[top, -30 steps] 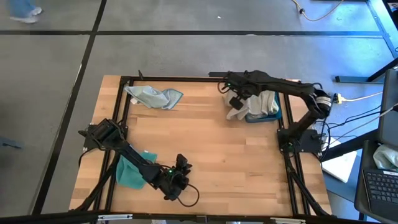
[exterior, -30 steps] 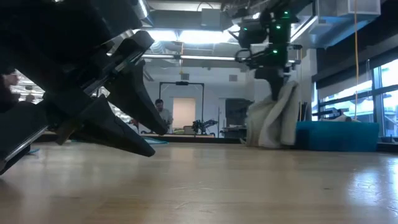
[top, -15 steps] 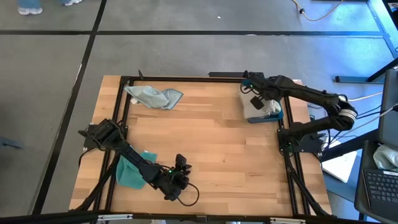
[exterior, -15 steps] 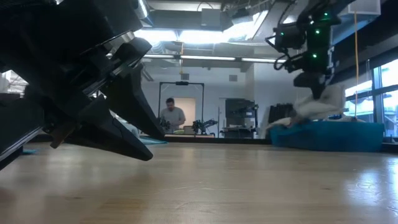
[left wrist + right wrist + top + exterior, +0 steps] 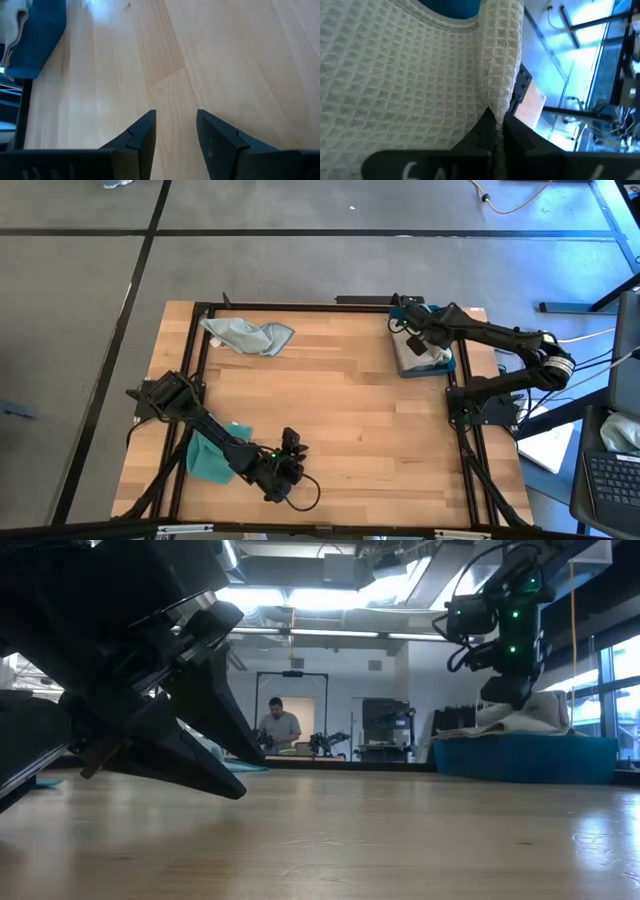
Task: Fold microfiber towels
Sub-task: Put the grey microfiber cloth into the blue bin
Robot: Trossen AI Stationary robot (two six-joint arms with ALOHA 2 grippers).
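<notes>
A light grey waffle towel lies heaped in the blue tray at the table's far right; it also shows in the low view. My right gripper is over the tray's far left part, shut on this towel. A pale blue towel lies crumpled at the far left. A teal towel lies near the front left, partly under my left arm. My left gripper is open and empty just above bare wood near the front edge. My right gripper pinches a raised fold of the light grey towel between its two fingers. The fingers come from above, pointing down. The rest of the towel lies slack on the tray.
Bare wood runs across the middle of the table between the two arms. The black frame rails run along the table's edges. A person stands in the room far behind the table.
My right gripper has carried the grey towel toward the table's right edge and down onto the blue tray. The towel hung below the gripper beside the tray; now it lies heaped in the tray.
</notes>
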